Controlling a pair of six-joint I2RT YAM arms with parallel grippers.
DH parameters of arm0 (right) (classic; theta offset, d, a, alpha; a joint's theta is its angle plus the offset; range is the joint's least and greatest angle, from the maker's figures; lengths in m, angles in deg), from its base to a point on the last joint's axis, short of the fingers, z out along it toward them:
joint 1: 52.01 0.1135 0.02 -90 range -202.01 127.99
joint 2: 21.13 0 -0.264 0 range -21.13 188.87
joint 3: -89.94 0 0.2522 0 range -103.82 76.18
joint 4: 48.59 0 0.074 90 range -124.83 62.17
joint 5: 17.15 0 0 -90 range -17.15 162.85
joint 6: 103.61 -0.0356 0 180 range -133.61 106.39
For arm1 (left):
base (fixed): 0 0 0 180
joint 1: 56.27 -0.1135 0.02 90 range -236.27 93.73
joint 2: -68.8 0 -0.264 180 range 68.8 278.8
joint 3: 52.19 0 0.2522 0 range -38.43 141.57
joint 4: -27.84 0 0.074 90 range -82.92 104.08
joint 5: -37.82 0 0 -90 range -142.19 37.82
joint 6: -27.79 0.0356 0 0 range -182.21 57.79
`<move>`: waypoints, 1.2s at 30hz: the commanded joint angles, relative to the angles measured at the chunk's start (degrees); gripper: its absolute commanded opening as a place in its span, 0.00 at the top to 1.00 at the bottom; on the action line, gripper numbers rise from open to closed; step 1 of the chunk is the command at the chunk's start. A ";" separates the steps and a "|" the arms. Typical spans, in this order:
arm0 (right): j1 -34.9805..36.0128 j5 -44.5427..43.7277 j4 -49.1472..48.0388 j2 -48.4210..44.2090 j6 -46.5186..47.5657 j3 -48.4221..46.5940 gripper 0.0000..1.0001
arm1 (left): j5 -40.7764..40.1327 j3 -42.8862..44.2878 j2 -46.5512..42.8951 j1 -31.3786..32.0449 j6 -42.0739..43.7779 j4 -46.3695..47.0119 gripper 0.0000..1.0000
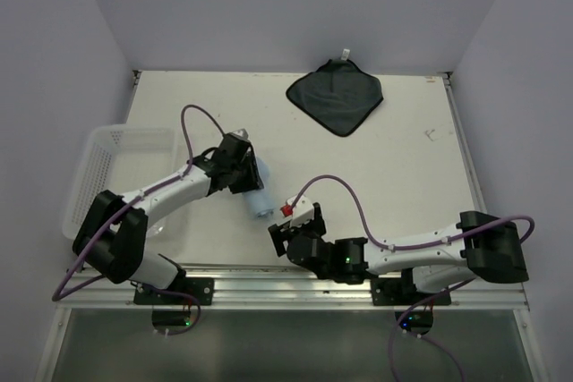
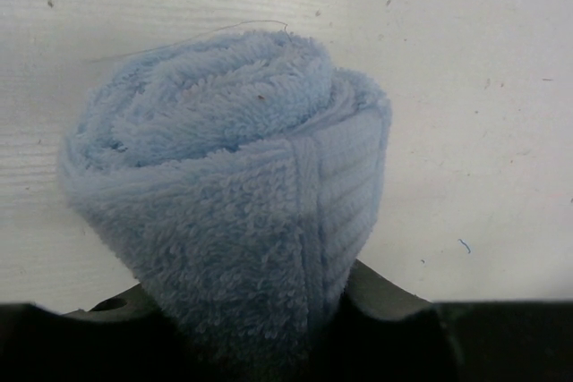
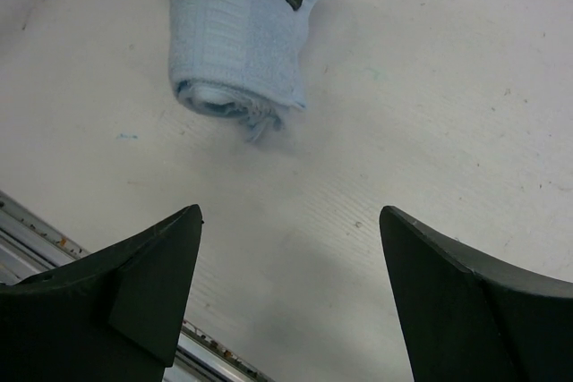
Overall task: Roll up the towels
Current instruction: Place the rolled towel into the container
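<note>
The light blue towel (image 1: 260,201) is rolled into a tight cylinder that is held just over the white table, left of centre. My left gripper (image 1: 248,178) is shut on its middle. In the left wrist view the roll (image 2: 233,185) fills the middle, wedged between the dark fingers (image 2: 387,294) at the bottom. My right gripper (image 1: 288,237) stands open just near and right of the roll, apart from it. In the right wrist view the roll (image 3: 235,51) lies beyond the open right gripper (image 3: 291,221), which has only bare table between its fingers. The dark grey towel (image 1: 336,96) lies flat at the back, with a small white tag.
A white mesh basket (image 1: 106,167) stands at the table's left edge, beside the left arm. The metal rail (image 3: 54,239) of the near table edge runs just to the near side of the right gripper. White walls close in the back and sides.
</note>
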 commanded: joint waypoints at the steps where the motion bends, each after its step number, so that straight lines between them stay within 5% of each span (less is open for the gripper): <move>1: -0.35 -0.36 1.97 -1.25 0.08 -0.34 0.16 | -0.45 4.97 -1.41 -0.37 2.92 -3.28 0.91; 7: -2.11 -0.80 3.82 -5.73 -1.50 1.15 0.15 | -1.15 10.59 -1.68 -2.04 6.43 -8.46 0.91; 16: -8.08 2.54 7.59 -13.03 -0.72 3.09 0.15 | -2.20 22.54 -5.36 -14.07 15.30 -18.12 0.91; 26: -8.97 5.09 8.92 -13.74 1.30 2.39 0.15 | -22.47 36.34 -5.46 -23.74 27.96 -31.14 0.87; 36: -9.76 7.37 9.62 -13.91 2.27 2.21 0.15 | -36.49 31.17 -3.44 -27.35 29.20 -30.63 0.86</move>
